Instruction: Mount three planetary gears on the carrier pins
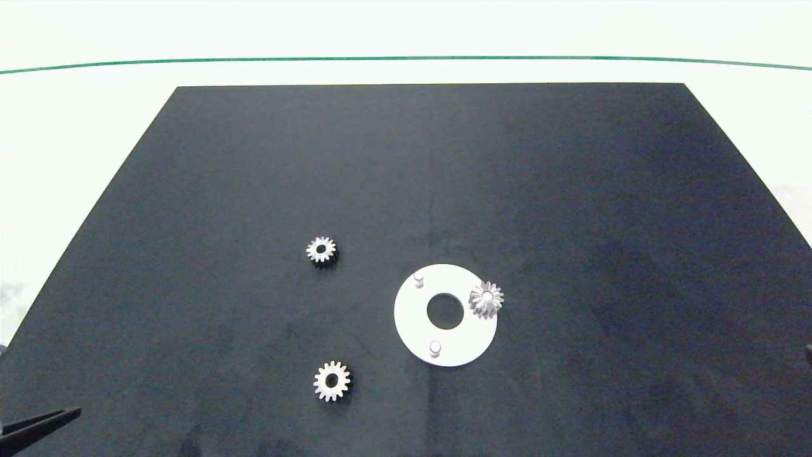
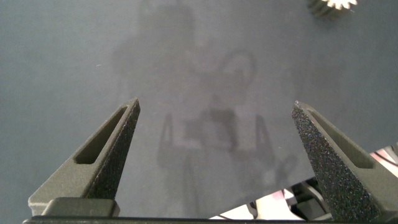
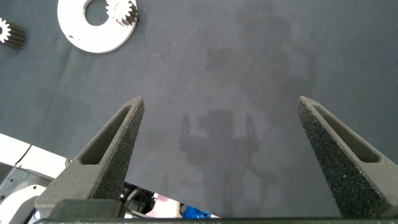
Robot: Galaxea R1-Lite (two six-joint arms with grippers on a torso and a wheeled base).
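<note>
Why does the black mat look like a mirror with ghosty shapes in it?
It is shiny: in both wrist views the mat faintly reflects the arm between each open gripper's fingers; in the head view only soft smudges show, and the gears cast small shadows.

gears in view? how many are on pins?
3 gears, none seen hidden. One sits on the right pin of the white disc. Two lie loose on the black mat: far left and near left.
</note>
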